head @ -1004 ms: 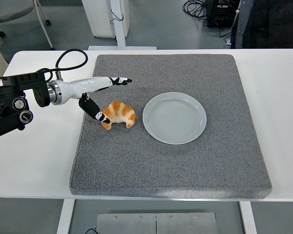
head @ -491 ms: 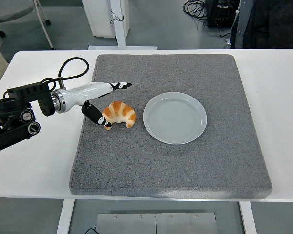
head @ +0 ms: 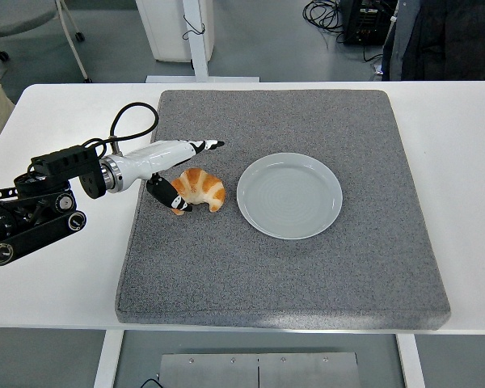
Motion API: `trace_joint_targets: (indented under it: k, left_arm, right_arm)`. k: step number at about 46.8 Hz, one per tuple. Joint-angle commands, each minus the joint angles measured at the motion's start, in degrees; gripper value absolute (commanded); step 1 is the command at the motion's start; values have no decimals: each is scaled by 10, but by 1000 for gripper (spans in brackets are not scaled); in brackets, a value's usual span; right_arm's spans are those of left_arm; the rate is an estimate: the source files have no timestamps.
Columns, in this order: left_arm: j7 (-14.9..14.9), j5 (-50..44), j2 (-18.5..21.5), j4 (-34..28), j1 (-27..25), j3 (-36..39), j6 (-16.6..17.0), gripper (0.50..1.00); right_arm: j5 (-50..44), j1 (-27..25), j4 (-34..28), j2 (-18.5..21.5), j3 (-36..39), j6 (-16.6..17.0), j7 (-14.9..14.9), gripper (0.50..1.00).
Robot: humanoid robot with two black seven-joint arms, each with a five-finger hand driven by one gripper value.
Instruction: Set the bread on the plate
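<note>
A golden croissant (head: pixel 200 188) lies on the grey mat (head: pixel 283 267), just left of a round pale plate (head: pixel 289 195) that holds nothing. My left hand (head: pixel 190 174) reaches in from the left with its fingers spread. The thumb (head: pixel 168 196) touches the croissant's left end, while the long fingers (head: pixel 202 146) point right above and behind it, apart from the bread. The hand is open and grips nothing. My right arm does not show.
The grey mat covers most of the white table (head: pixel 61 275). A black cable (head: pixel 129 121) loops over the left arm. Chair legs, a white post and a dark coat stand beyond the table's far edge.
My left arm has slid to the right and a little nearer, bringing the hand closer around the croissant. The croissant and plate have not moved.
</note>
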Motion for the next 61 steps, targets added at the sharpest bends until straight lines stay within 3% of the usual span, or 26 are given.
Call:
trace_joint_targets:
  k: [1, 20, 29, 38, 50, 55, 60, 61]
  left_arm:
    - [-6, -1, -2, 1, 1, 0, 1, 989]
    - [-8, 1, -14, 24, 8, 0, 4, 978]
    - [-7, 1, -24, 30, 11, 0, 10, 901]
    - [-7, 0, -30, 34, 11, 0, 10, 889]
    - [-8, 0, -30, 37, 11, 0, 10, 778]
    - [-9, 0, -30, 37, 11, 0, 10, 668]
    - [-11, 1, -30, 37, 11, 0, 8, 500]
    - [-13, 1, -30, 37, 11, 0, 8, 500]
  right_arm:
    - [0, 0, 0, 0, 0, 0, -1, 1000]
    - [0, 0, 0, 0, 0, 0, 0, 1000]
    - [0, 1, 0, 0, 0, 0, 0, 1000]
    - [0, 0, 0, 0, 0, 0, -1, 1000]
    - [0, 0, 0, 0, 0, 0, 0, 1000]
    - [0, 1, 0, 0, 0, 0, -1, 1000]
    - [0, 0, 0, 0, 0, 0, -1, 1000]
    - [0, 0, 0, 0, 0, 0, 0, 1000]
